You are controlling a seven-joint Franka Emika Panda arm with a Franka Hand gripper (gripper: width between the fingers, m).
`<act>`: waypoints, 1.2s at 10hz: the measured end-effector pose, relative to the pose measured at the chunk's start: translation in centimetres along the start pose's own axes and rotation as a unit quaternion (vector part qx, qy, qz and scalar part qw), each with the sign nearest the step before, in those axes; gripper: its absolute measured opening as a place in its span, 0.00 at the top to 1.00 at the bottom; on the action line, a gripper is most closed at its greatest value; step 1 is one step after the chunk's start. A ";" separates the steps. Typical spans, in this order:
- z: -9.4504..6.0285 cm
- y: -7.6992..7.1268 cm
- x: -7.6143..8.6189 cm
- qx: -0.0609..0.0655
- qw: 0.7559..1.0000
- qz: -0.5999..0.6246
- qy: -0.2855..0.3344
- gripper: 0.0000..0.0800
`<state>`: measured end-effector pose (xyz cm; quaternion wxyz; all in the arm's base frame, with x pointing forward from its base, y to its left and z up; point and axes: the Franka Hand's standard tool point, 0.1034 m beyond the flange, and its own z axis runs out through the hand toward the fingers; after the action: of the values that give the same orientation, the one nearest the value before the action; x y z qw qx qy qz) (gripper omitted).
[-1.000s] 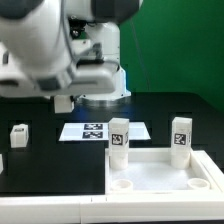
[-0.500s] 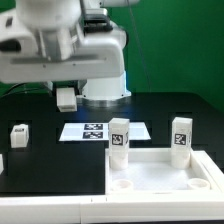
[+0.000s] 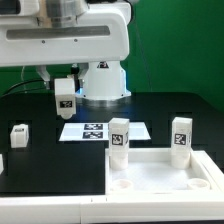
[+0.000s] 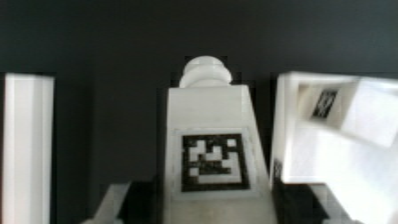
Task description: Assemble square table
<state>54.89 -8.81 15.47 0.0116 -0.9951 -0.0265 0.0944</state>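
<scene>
In the exterior view the fingers (image 3: 77,88) are clenched on the held leg (image 3: 66,101), a short white block whose black-and-white tag faces the camera. The block hangs tilted between the fingers, clear of the black bench (image 3: 40,150). Below the fingers and a little toward the exterior view's right, the marker board (image 3: 103,130) lies flat. The square panel (image 3: 165,185) rests on the bench well apart from the fingers, lower and further toward the exterior view's right, with its raised rim up and round sockets showing along its near side. At its far rim stand the first standing leg (image 3: 119,138) and the second standing leg (image 3: 180,137), both upright; whether they are seated in sockets I cannot tell. A loose leg (image 3: 19,133) sits on the bench below the fingers, toward the exterior view's left. In the wrist view the held leg fills the middle, tag toward the camera and rounded peg end pointing away from the fingers, which press its two flanks. A blurred white block (image 4: 338,120) and a white strip (image 4: 27,130) flank it, too blurred to identify.
</scene>
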 end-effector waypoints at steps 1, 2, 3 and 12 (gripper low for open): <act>-0.2 -1.1 1.2 -0.005 0.999 0.012 0.036 0.64; -1.1 -3.7 3.1 -0.002 0.997 0.019 0.078 0.64; -2.3 -6.0 4.9 -0.001 0.991 0.017 0.136 0.64; -0.6 -14.4 7.6 -0.004 0.963 0.041 0.267 0.64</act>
<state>61.72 5.94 15.06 0.0104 -0.9845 0.0180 -0.1741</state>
